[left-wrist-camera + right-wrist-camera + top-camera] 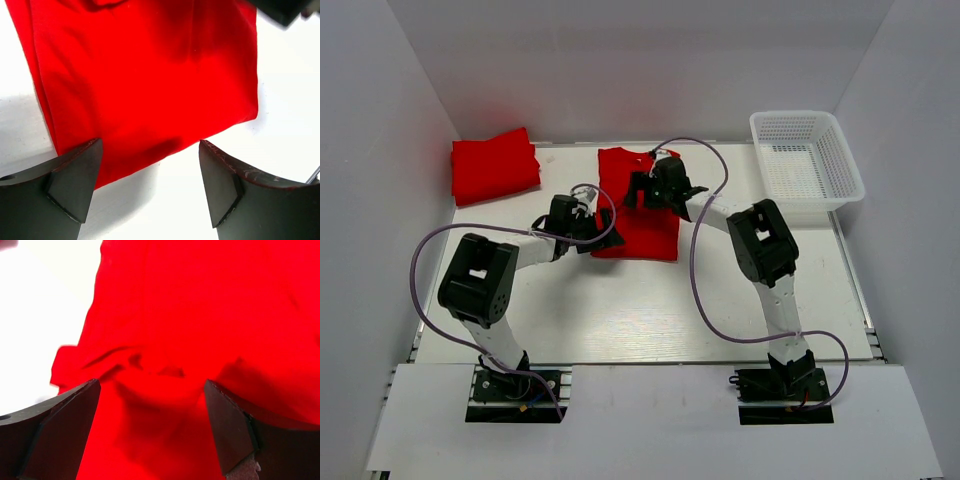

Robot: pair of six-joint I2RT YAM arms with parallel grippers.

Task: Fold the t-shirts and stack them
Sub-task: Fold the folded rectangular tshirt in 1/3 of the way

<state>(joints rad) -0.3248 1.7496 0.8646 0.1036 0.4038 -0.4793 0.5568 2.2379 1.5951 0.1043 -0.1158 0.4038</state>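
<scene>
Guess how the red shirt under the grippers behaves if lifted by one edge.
Likely floppy: the middle t-shirt shows soft bunched creases, so it should drape and sag. Probably light, being thin cloth. Its folded layers may slide apart under a one-sided lift.

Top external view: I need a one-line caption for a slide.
Left gripper and right gripper, both open, over the centre red t-shirt; folded t-shirt back left, white basket back right.
</scene>
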